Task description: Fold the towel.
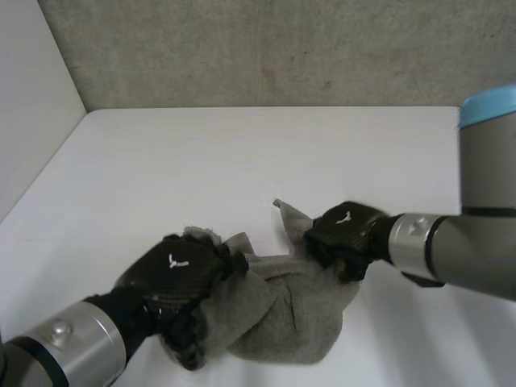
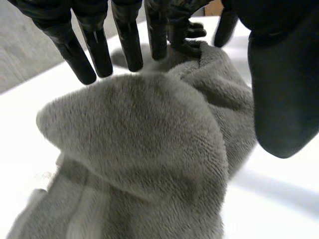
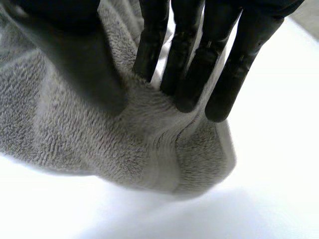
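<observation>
Head view shows the grey towel (image 1: pixel 282 314) bunched in a soft heap near the front edge of the white table (image 1: pixel 242 153), with a loose corner sticking up beside the right hand (image 1: pixel 343 230) and the left hand (image 1: pixel 173 274) lying on the heap's other end. The towel looks thick, light and floppy. It will likely sag and fold on itself wherever it is not held, so two neighbouring corners or a hemmed edge look the best places to grip it. In the right wrist view the fingers (image 3: pixel 184 74) are almost straight but pressed toward the thumb (image 3: pixel 84 64), pinching a gathered ridge of towel (image 3: pixel 149 149) near its edge. In the left wrist view the fingers (image 2: pixel 132 45) are straight and well apart from the thumb (image 2: pixel 284 99). Their tips touch a rounded hump of towel (image 2: pixel 139 149), with no clear pinch.
</observation>
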`<state>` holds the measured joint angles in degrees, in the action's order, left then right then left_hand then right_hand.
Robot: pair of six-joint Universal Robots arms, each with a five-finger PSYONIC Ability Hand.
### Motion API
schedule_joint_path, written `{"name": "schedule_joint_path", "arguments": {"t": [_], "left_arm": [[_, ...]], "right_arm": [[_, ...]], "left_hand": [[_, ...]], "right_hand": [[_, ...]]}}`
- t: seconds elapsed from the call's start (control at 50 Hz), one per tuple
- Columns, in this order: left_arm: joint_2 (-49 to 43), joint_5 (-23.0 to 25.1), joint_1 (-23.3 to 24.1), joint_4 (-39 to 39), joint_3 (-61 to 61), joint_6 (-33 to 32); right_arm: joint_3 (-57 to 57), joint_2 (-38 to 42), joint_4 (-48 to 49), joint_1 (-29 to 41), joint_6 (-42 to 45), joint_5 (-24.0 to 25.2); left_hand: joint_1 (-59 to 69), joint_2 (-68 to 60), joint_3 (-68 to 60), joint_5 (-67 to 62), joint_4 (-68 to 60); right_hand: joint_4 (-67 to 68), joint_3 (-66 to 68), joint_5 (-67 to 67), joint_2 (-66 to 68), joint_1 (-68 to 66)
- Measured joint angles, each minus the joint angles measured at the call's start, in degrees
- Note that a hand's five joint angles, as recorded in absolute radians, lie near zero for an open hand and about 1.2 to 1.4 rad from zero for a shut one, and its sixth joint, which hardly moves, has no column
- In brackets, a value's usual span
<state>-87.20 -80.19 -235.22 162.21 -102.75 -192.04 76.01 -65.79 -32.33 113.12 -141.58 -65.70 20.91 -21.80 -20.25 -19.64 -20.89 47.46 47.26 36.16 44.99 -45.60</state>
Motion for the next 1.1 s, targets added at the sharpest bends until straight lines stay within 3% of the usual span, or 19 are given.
{"name": "schedule_joint_path", "arguments": {"t": [0.04,0.1,0.3,0.4,0.52,0.62,0.66,0.72,0.76,0.8,0.86,0.96,1.1], "left_arm": [[0.0,0.2,-0.9,0.1,1.4,0.0],[-0.5,0.3,-2.9,0.5,4.2,0.0],[-10.3,-0.5,-7.7,6.1,12.7,0.0],[-18.5,-1.2,-8.0,7.4,17.1,-0.2],[-26.3,-2.6,-7.8,3.8,20.7,-0.6],[-29.4,-3.3,-7.8,-0.1,22.3,-0.8],[-29.8,-3.3,-7.8,-0.9,22.6,-0.8],[-30.0,-3.3,-7.9,-1.7,23.8,-0.9],[-29.8,-3.3,-7.9,-1.8,24.8,-1.1],[-29.3,-3.5,-7.9,-1.7,27.4,-1.5],[-28.6,-4.2,-7.9,-1.4,32.2,-2.0],[-26.7,-9.0,-7.9,0.7,45.5,-1.5],[-24.5,-16.1,-7.7,9.8,56.6,2.0]], "right_arm": [[-0.9,-1.2,-0.3,-0.6,-0.1,0.0],[-2.3,-2.3,0.2,-1.1,-0.7,-0.1],[-6.9,-1.0,7.3,-0.6,-5.1,-0.3],[-10.1,3.5,9.5,1.6,-5.0,-0.6],[-15.7,11.9,8.7,4.5,-3.4,-1.2],[-19.4,17.8,4.1,5.7,0.6,-1.4],[-20.4,19.3,2.3,5.9,2.3,-1.4],[-23.4,21.7,-1.3,6.2,5.3,-1.9],[-25.2,22.3,-2.4,6.1,5.9,-2.2],[-29.3,22.9,-3.2,6.2,5.3,-3.1],[-35.4,22.7,-0.9,6.1,1.1,-4.8],[-42.6,17.6,12.8,4.9,-15.5,-8.4],[-31.1,3.3,36.7,0.6,-32.7,-13.3]], "left_hand": [[-0.9,1.7,1.2,1.5,1.0],[-1.2,2.3,1.5,2.1,1.2],[-1.2,2.3,1.5,2.1,1.2],[-1.2,2.3,1.5,2.1,1.2],[-0.5,1.6,0.7,0.6,0.6],[23.5,-22.0,-24.0,-23.7,-23.1],[33.9,-32.4,-34.3,-34.5,-34.3],[60.7,-60.1,-61.7,-61.4,-61.5],[61.4,-63.6,-66.0,-64.4,-65.1],[61.4,-63.8,-67.7,-64.6,-65.6],[61.4,-63.8,-67.8,-64.6,-65.6],[61.4,-63.8,-67.9,-64.6,-65.6],[61.4,-63.8,-68.0,-64.6,-65.6]], "right_hand": [[-14.9,-14.9,-15.2,-13.4,13.5],[-20.6,-20.3,-20.9,-17.9,18.8],[-21.7,-21.2,-22.5,-18.5,19.9],[-23.4,-22.7,-23.9,-20.4,21.2],[-27.1,-25.8,-27.5,-23.5,24.2],[-28.0,-26.4,-27.9,-23.9,25.2],[-21.2,-19.5,-19.7,-16.9,17.9],[9.0,9.4,10.8,14.3,-12.3],[22.6,23.3,24.0,26.0,-25.6],[29.1,28.3,29.0,28.3,-29.9],[29.3,28.3,29.0,28.3,-29.9],[29.3,28.4,29.0,28.3,-29.9],[29.3,28.4,29.0,28.3,-29.9]]}}
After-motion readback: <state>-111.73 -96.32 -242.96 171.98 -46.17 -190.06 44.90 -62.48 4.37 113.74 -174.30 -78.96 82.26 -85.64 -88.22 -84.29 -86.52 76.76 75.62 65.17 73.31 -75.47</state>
